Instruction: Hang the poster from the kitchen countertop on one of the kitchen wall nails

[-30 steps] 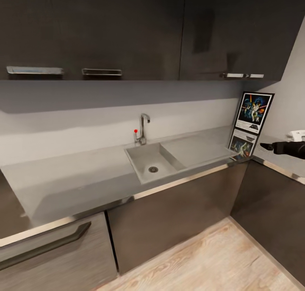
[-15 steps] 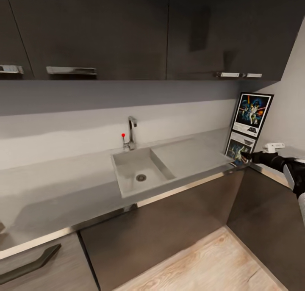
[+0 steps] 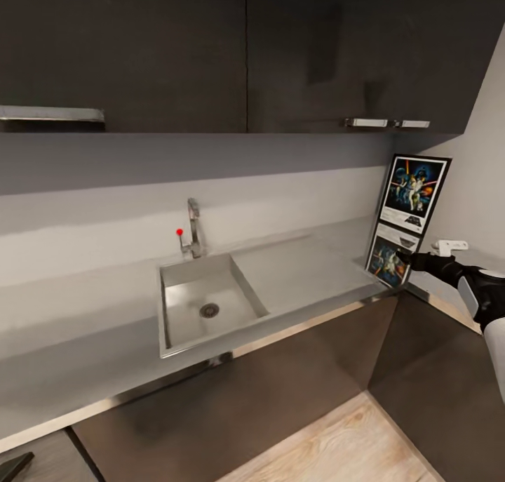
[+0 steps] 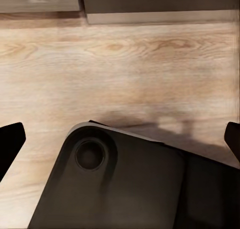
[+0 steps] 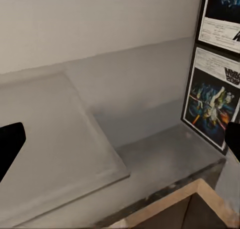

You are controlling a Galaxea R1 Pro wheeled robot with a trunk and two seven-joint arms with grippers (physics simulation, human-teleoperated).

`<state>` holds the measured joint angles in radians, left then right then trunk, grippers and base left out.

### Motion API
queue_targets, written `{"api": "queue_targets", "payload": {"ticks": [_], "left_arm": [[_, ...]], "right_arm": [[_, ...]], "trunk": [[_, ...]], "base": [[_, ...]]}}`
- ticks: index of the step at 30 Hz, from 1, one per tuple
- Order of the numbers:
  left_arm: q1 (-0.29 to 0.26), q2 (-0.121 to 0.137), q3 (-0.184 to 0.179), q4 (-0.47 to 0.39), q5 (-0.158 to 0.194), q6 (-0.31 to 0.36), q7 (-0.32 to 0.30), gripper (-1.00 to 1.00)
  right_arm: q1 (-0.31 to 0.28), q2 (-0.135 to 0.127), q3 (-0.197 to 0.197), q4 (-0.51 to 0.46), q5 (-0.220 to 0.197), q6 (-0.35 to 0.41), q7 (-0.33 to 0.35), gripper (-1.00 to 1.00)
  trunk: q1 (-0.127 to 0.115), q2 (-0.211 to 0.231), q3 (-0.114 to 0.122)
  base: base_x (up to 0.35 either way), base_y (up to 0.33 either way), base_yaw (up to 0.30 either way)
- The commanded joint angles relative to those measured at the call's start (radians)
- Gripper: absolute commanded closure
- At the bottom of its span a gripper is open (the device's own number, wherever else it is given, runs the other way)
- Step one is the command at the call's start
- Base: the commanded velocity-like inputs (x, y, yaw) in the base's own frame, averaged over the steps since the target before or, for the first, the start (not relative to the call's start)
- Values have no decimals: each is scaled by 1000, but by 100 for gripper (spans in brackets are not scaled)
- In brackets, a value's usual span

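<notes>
The poster (image 3: 414, 193) stands upright in the far right corner of the kitchen countertop (image 3: 308, 268), leaning on the wall. Its lower half bears the same print upside down. My right gripper (image 3: 406, 257) reaches in from the right at the level of the poster's lower half, close in front of it and open. In the right wrist view the poster (image 5: 222, 14) stands at the right edge, by the right finger. My left gripper (image 4: 120, 139) is open and points down at the wooden floor. The wall nails are out of view.
A sink (image 3: 207, 303) with a faucet (image 3: 193, 229) is set into the countertop left of the middle. Glossy black upper cabinets (image 3: 245, 54) hang overhead. A small white object (image 3: 449, 245) shows behind my right arm. Dark base cabinets (image 3: 308, 370) stand below.
The camera has shifted right, so the sink slides left in the picture. My right arm has stretched out from the right edge until its gripper is near the poster's foot.
</notes>
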<state>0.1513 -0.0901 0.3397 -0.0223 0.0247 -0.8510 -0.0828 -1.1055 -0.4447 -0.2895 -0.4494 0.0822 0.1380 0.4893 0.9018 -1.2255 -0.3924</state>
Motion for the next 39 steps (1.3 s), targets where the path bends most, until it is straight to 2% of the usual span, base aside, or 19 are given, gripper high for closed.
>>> {"api": "queue_targets", "payload": {"ticks": [1,10,39], "left_arm": [[1,0,7,-2,3,0,-9,-100],[1,0,7,-2,3,-2,-9,-100],[1,0,7,-2,2,0,-9,-100]], "right_arm": [[-1,6,-8,-3,6,4,8,-100],[-1,14,-8,-19,1,7,19,-100],[-1,13,-8,6,4,2,41,-100]], "trunk": [[0,0,-1],[0,0,-1],[0,0,-1]], "base": [[258,-257,0],[257,-258,0],[277,-223,0]]}}
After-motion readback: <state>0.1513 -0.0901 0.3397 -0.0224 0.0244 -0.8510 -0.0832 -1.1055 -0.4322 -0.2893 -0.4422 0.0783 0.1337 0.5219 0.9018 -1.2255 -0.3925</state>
